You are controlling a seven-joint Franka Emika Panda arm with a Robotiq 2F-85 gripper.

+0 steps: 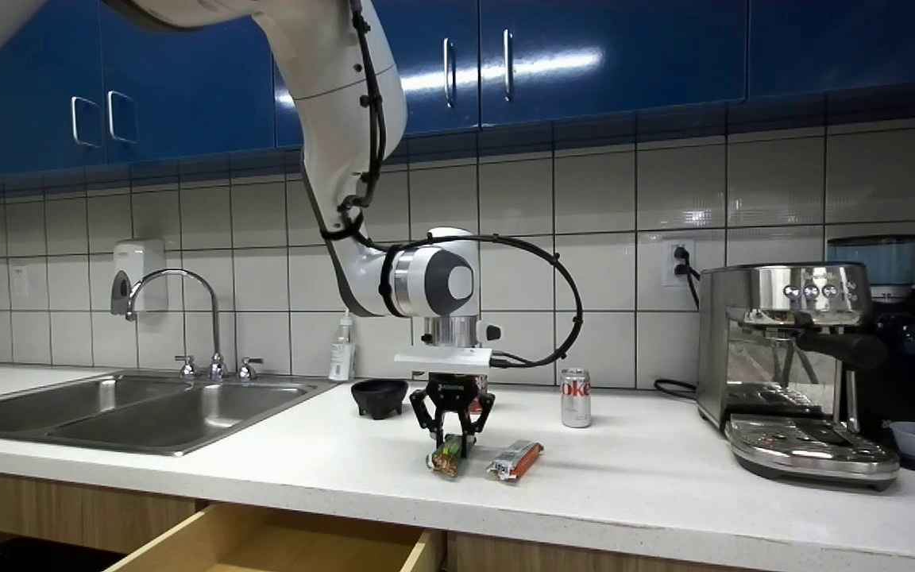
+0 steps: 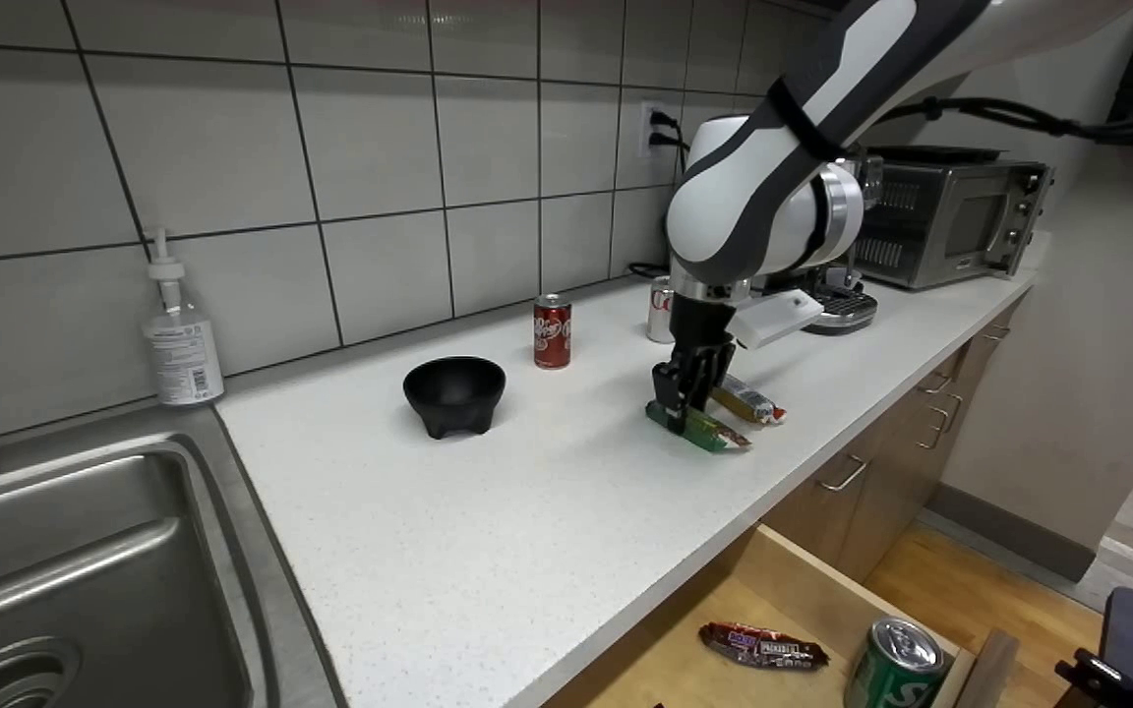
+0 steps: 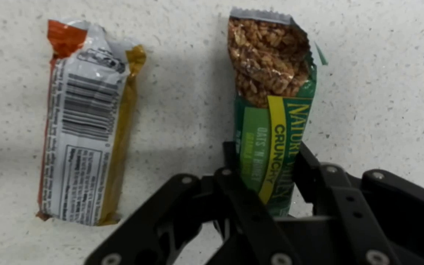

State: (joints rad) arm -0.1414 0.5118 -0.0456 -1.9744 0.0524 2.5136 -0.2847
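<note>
The green granola bar lies on the speckled white countertop; its wrapper reads "NATURE VALLEY", "CRUNCHY" and "OATS 'N HONEY". The gripper pinches the bar across its width, one finger per side. A second bar lies beside it, apart, barcode facing up. Farther back stand a red can with white script and a silver can showing "oke". An open drawer holds a green can lettered "S". Surroundings: tiled wall, blue cabinets, sink, espresso machine.
</note>
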